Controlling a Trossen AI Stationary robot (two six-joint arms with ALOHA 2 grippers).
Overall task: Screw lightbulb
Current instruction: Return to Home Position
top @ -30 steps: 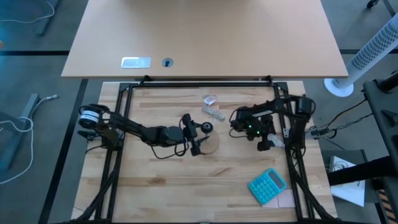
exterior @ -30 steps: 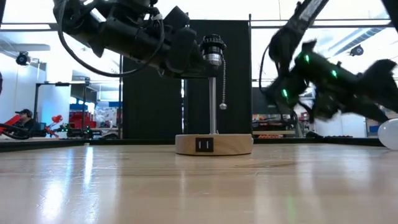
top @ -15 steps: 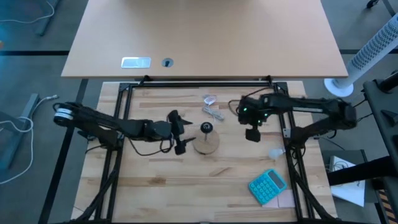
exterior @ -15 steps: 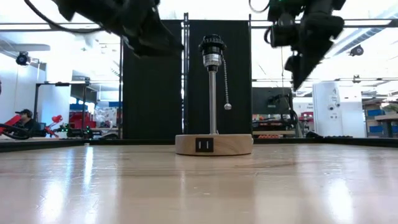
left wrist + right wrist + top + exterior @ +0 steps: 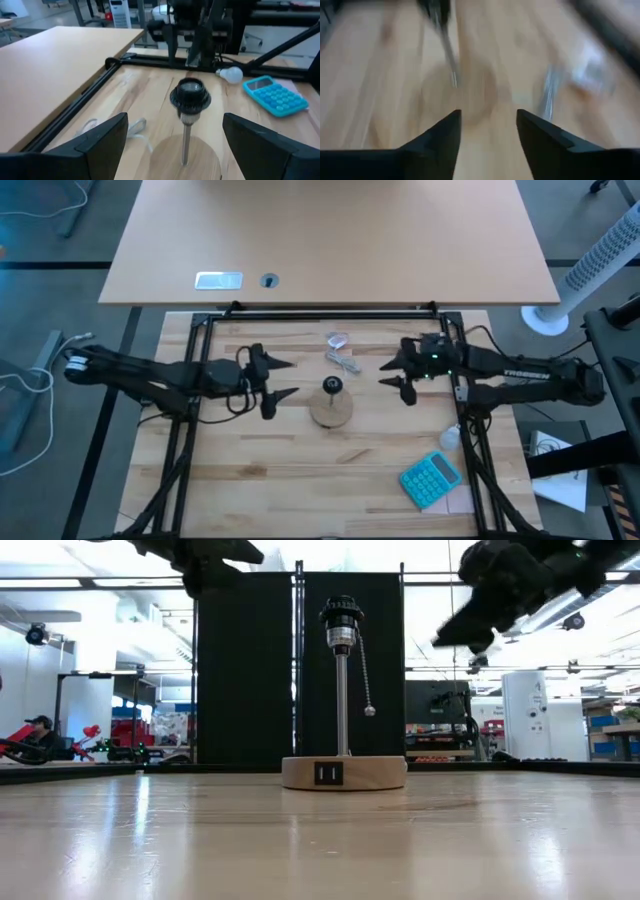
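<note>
The left claw (image 5: 290, 378) hangs above the desk (image 5: 250, 470) with its two fingers (image 5: 100, 140) spread wide and nothing between them, just left of the lamp's socket and pointing at it. The right claw (image 5: 385, 375) is spread too and empty, on the socket's right side and facing it, so the two claws flank the lamp without touching it.

The lightbulb (image 5: 449, 437) lies on its side on the bare wood at the right of the desk, well apart from both claws and from the lamp, close to the black frame rail. The left wrist view shows it as a small white bulb (image 5: 230, 74) resting by itself. Just nearer than it lies a teal calculator (image 5: 431, 478).

The lamp stands at mid-desk: a round wooden disc (image 5: 331, 410) with a thin metal post and an empty black socket (image 5: 341, 615) on top. A pull chain (image 5: 365, 670) hangs from the socket. On the far side of the lamp lies a crumpled clear wrapper with cord (image 5: 340, 352).
</note>
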